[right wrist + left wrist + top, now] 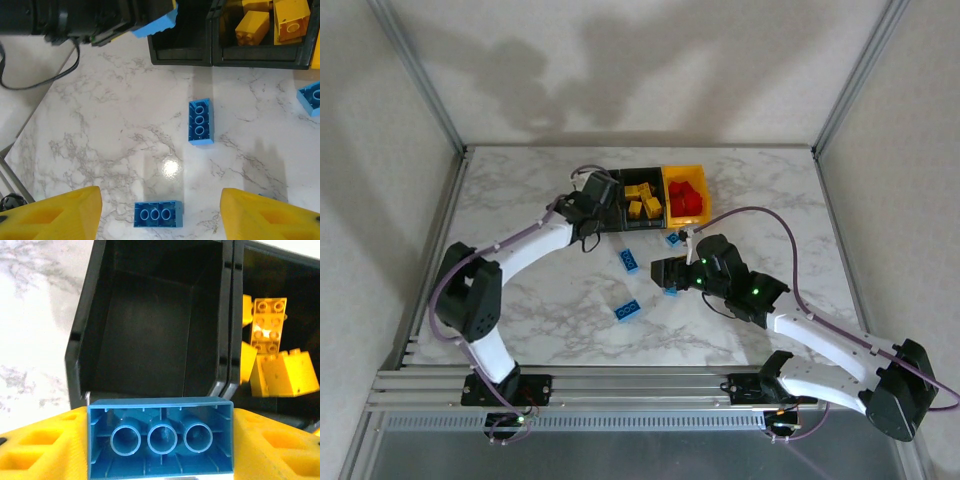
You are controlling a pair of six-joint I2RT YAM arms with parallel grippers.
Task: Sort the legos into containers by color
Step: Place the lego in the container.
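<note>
**One blue brick gripped at the empty bin, four loose on the surface**

Top external: the left jaws reach over the left black bin point(618, 180), hiding most of it and whatever they grip. The middle black bin point(642, 172) holds yellow bricks point(642, 197), perhaps five, piled too tightly to count. The red bricks point(686, 198) in the yellow-orange bin point(706, 188) merge into one clump. Four blue bricks point(629, 261) lie loose on the surface point(520, 200), one half under the right arm point(800, 335).

Left wrist: the left jaws are part-closed on one blue brick point(160, 440), underside up, three tubes showing, at the empty bin's near rim. About five yellow bricks show in the next bin, partly cut off.

Right wrist: the right jaws stand part-open, fingers point(50, 217) holding nothing. Below are two whole blue bricks, with a third clipped by the right edge.
</note>
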